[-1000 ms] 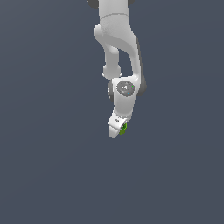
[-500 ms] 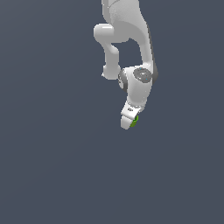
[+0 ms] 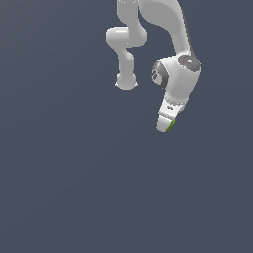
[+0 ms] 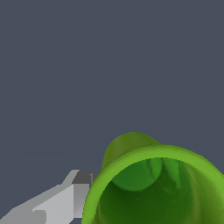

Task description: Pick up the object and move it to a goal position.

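The object is a small bright green cup with a round rim. In the exterior view only a thin green sliver [image 3: 171,125] shows at the tip of my white gripper [image 3: 166,126], which is shut on it. In the wrist view the cup [image 4: 153,183] fills the lower right of the frame close up, rim toward the camera, with one grey finger [image 4: 70,197] beside it. The other finger is hidden behind the cup. The arm hangs down from above with the gripper pointing downward, toward the exterior view's right.
A plain dark grey surface [image 3: 74,188] fills the rest of both views. The white arm links [image 3: 126,44] stand at the top of the exterior view.
The gripper, holding the green cup, has moved toward the exterior view's right and a little up. The arm has swung with it.
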You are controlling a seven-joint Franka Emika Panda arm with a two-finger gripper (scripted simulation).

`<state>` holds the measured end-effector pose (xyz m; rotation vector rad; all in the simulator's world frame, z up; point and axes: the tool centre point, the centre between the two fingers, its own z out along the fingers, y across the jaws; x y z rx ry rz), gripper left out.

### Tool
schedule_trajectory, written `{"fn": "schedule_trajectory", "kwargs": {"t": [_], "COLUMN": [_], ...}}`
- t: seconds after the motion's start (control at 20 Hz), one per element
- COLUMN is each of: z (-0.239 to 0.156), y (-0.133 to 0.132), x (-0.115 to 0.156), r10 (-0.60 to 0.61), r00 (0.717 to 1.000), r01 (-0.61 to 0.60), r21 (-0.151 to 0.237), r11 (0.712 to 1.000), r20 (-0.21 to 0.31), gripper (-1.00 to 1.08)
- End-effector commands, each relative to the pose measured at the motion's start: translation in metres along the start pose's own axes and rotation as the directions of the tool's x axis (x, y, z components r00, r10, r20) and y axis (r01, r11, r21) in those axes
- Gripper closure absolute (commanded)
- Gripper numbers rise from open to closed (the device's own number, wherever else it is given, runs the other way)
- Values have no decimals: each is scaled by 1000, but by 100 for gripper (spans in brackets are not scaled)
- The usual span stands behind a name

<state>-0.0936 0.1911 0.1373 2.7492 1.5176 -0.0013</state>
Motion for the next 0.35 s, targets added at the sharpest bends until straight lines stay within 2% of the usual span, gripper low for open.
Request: {"fn": "schedule_trajectory", "kwargs": {"t": [0.0, 0.3], "z": [-9, -13], "y": [-10, -16], "x": [7, 14], "r10": [2, 2], "r00": [1000, 1000], "r01": [-2, -2], "r21": [0, 1], "r11": [1000, 1000], "r20": [0, -1], "gripper": [108, 108]}}
